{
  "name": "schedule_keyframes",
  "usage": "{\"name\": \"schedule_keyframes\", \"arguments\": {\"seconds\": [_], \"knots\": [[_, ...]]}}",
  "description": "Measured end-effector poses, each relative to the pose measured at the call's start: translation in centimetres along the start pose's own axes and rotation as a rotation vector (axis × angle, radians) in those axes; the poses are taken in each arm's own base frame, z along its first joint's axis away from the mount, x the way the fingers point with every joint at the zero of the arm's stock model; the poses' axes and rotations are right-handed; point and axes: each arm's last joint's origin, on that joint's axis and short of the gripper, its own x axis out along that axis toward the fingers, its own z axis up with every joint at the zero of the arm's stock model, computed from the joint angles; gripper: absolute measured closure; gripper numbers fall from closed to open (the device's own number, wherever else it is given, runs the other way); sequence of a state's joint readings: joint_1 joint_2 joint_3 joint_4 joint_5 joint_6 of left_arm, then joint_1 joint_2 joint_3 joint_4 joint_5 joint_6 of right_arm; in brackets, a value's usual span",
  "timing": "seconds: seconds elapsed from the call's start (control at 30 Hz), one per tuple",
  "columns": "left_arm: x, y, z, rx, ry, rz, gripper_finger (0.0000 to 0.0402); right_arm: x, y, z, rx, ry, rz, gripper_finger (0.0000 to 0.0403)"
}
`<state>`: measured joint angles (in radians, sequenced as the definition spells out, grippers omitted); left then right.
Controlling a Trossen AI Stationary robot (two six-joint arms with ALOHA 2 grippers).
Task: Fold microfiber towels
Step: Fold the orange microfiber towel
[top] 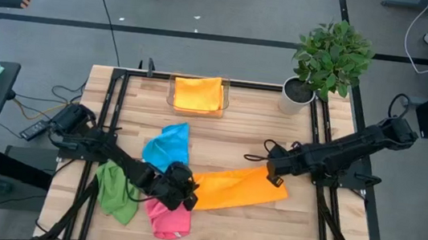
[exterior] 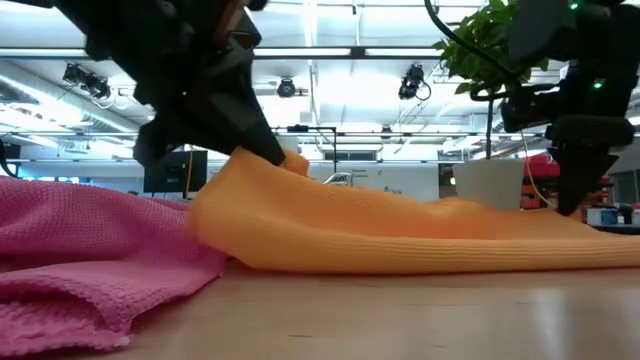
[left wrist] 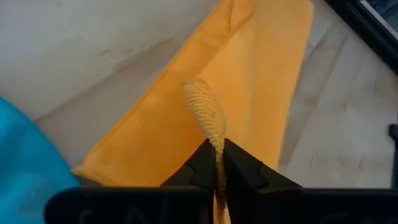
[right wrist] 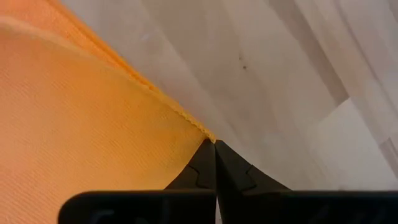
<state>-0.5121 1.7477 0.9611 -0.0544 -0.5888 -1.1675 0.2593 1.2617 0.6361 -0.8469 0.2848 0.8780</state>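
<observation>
An orange towel (top: 235, 187) lies folded in a long strip across the middle of the table. My left gripper (top: 187, 195) is shut on its left end, and my right gripper (top: 275, 178) is shut on its right end. A blue towel (top: 167, 147), a green towel (top: 116, 191) and a pink towel (top: 168, 218) lie crumpled around my left arm. Another orange towel (top: 198, 93) lies folded in a clear tray at the far edge. My left gripper pinches a raised fold (left wrist: 208, 118) at the orange towel's left end between its two fingers. The pinched part (exterior: 262, 165) stands lifted off the table while the rest lies flat. My right gripper pinches the towel's right-end corner (right wrist: 208, 138) between its fingertips, the fingers pointing down, low at the table.
A potted plant (top: 330, 60) stands at the far right corner. The clear tray (top: 173, 99) stands at the far edge, in the middle. Bare wood shows at the near right of the table (top: 266, 231).
</observation>
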Motion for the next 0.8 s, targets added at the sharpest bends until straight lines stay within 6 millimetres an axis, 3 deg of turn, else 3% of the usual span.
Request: {"name": "schedule_keyframes", "arguments": {"seconds": [0.17,0.37,0.53,0.67,0.8], "knots": [[0.2,0.2,0.2,0.002,0.002,0.016,0.0371,0.0,-0.4,0.6,0.013,0.009,0.026,0.0376],[0.1,0.9,0.0,0.013,0.028,0.076,0.0316,-0.4,-1.6,1.0,0.153,0.042,0.017,0.0280],[-1.5,1.6,0.5,0.024,0.065,0.144,0.0269,-3.2,-1.7,1.5,0.306,0.034,0.108,0.0221],[-3.2,1.9,1.0,0.063,0.072,0.169,0.0248,-6.2,0.0,0.8,0.397,-0.022,0.225,0.0213],[-3.9,1.3,1.5,0.149,0.046,0.118,0.0247,-7.1,1.9,-0.9,0.489,-0.056,0.230,0.0228]]}}
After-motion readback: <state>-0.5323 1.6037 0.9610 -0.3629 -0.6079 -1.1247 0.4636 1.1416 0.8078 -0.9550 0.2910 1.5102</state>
